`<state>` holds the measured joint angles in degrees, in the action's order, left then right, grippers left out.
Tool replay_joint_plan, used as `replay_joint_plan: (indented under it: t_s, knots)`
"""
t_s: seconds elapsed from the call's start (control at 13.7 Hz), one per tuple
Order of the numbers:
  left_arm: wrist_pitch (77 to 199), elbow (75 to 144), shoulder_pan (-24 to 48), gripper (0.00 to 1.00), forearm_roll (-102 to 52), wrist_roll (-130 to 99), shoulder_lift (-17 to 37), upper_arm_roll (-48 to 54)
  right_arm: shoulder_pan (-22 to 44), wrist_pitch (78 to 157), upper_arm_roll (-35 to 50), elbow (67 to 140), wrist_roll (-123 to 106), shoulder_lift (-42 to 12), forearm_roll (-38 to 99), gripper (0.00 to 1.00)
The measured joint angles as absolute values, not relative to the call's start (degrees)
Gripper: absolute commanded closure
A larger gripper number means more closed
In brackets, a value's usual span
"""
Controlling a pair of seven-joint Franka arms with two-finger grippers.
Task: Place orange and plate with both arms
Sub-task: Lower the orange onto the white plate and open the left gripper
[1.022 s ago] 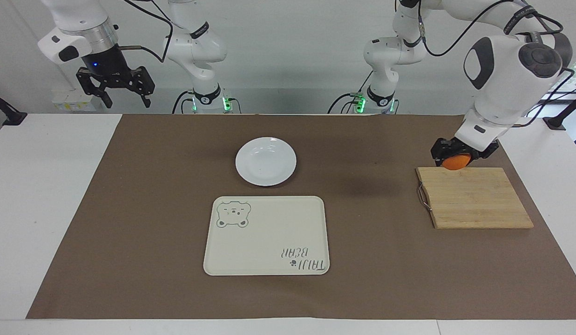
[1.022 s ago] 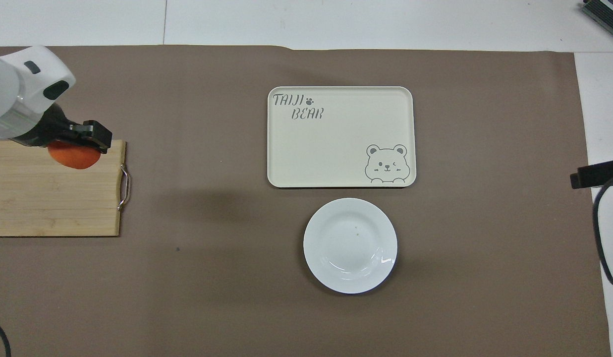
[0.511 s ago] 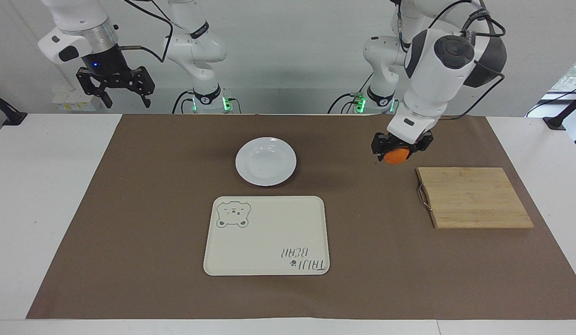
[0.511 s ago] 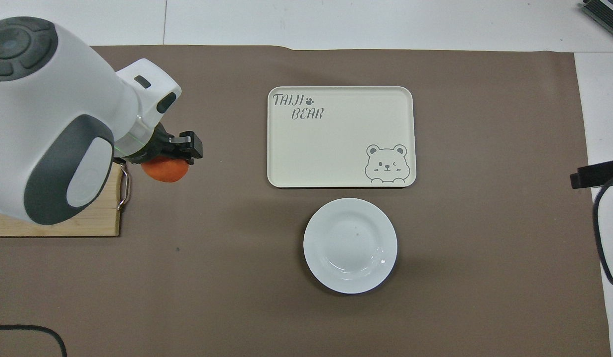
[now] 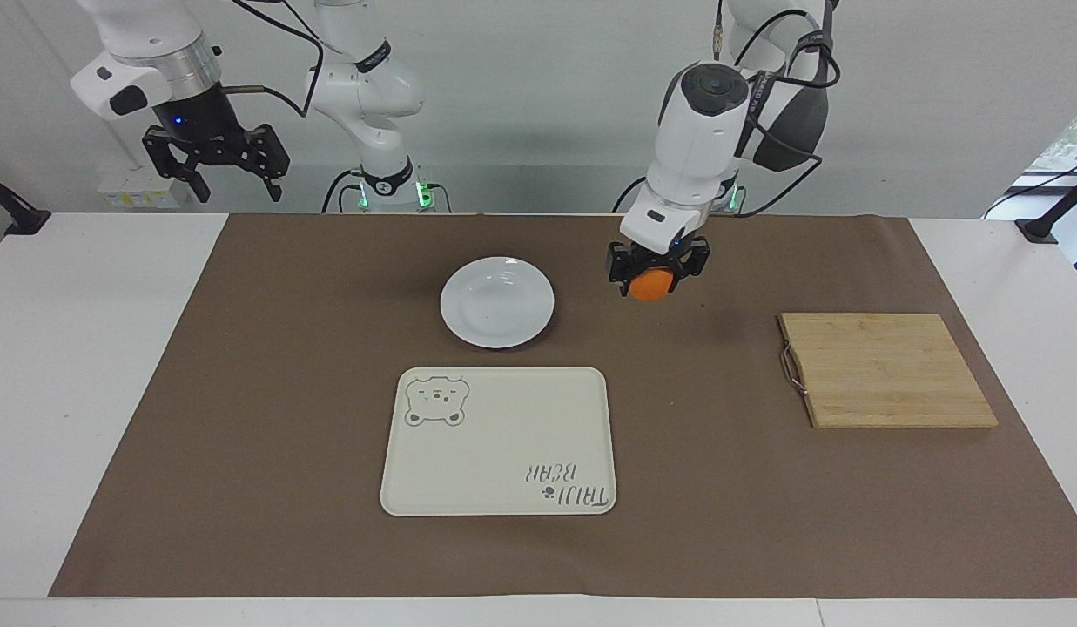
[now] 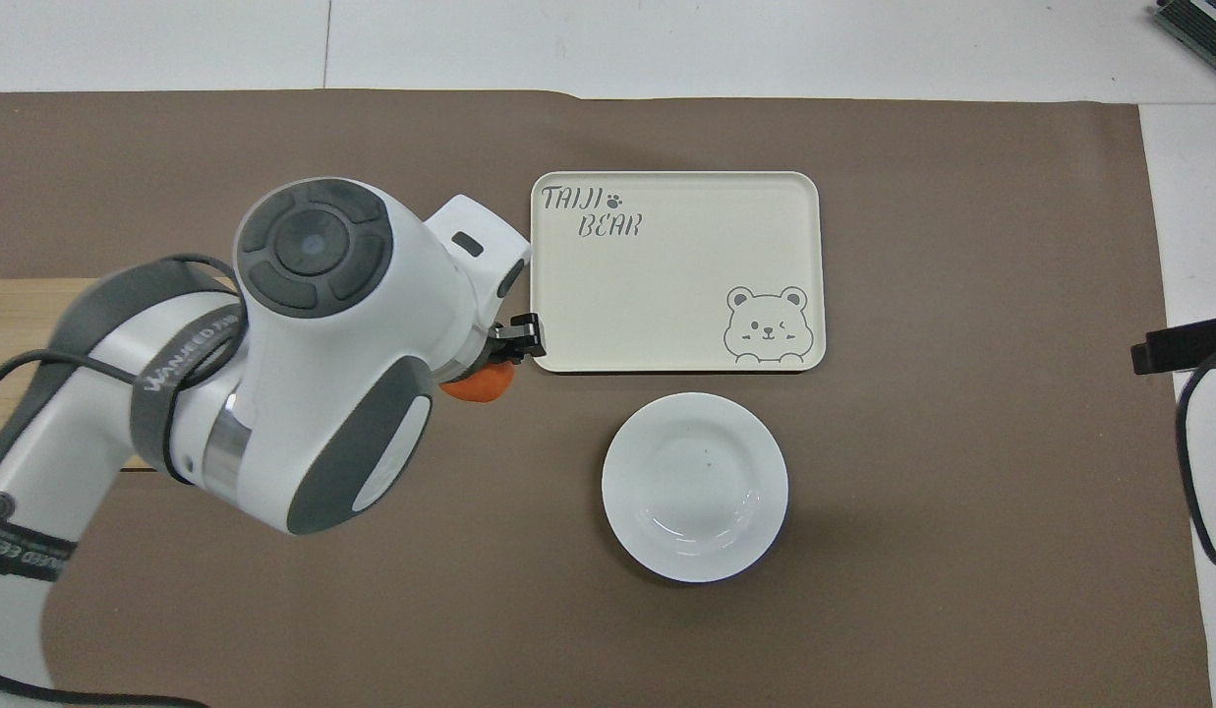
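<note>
Starting closest to the robots: the right gripper is parked up high at the right arm's end of the counter, off the edge of the brown mat, jaws spread wide with nothing in them. That arm's just waiting, wrist pointing straight down.

The left gripper hangs in the air over bare mat, in the gap between the plate and the cutting board, jaws clamped on the orange. The arm comes in from its base and folds over, so the last link points pretty much straight down at the mat with the big grey-capped elbow joint sitting above it. In the overhead view that elbow hides most of the gripper and just a sliver of orange peeks out by the corner of the tray.

The plate sits flat on the mat around the middle of the counter, nothing on it.

Just past the plate, farther from the robots, is the cream tray with the bear drawing, close to the plate but not touching. The wooden cutting board lies about level with it toward the left arm's end, metal handle facing the tray.
</note>
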<state>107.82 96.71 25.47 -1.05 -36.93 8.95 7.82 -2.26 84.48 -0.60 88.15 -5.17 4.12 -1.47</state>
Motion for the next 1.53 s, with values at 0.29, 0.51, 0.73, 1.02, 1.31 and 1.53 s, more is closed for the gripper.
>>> replay_joint_plan:
  t_s: [0.29,0.51,0.73,1.02,1.31,1.53]
  knots:
    - [115.29,98.25,32.51,1.00,-1.09,-45.44,13.34,7.88,-2.26,84.48,-0.60,88.15,-5.17,4.12,-1.47,0.00]
    - [122.28,101.29,36.96,1.00,-1.09,-49.90,15.45,7.89,-2.26,84.48,-0.60,88.15,-5.17,4.12,-1.47,0.00]
    - [128.00,104.89,41.02,1.00,-1.09,-53.48,16.52,7.88,-2.26,84.48,-0.60,88.15,-5.17,4.12,-1.47,0.00]
    - [134.65,106.36,47.18,1.00,-1.05,-59.59,21.16,7.79,-2.26,84.48,-0.60,88.15,-5.17,4.12,-1.47,0.00]
    - [137.93,107.03,48.05,0.00,-1.03,-60.13,24.47,7.72,-2.26,84.48,-0.61,88.15,-5.17,4.12,-1.47,0.00]
    - [138.58,106.45,47.84,0.00,-1.01,-60.09,23.78,6.68,-2.26,84.48,-0.61,88.15,-5.17,4.12,-1.47,0.00]
